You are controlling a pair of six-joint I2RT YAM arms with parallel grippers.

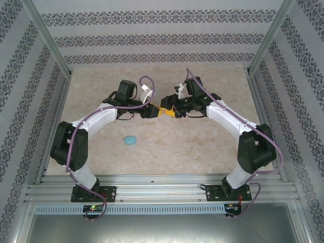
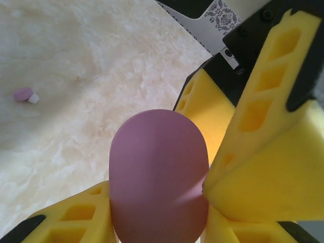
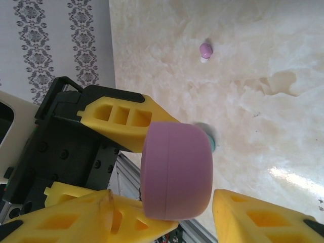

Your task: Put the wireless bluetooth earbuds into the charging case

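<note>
A pink-purple oval case [image 2: 158,177] is held off the table, closed, with my left gripper [image 2: 158,220] shut on its sides. In the right wrist view the same case [image 3: 177,169] sits between the wide-spread fingers of my right gripper [image 3: 164,215], which is open. One of its fingers [image 2: 268,131] touches the case edge and the other stands apart from it. Both grippers meet mid-table, left gripper [image 1: 152,111] and right gripper [image 1: 173,112]. One pale pink-purple earbud [image 2: 24,94] with a white tip lies on the table, also seen in the right wrist view as the earbud [image 3: 205,49]. The other earbuds are out of view.
A cyan oval case [image 1: 131,140] lies closed on the marble-patterned table [image 1: 202,147], nearer the left arm. An aluminium frame and patterned walls [image 1: 152,40] enclose the table on the far and side edges.
</note>
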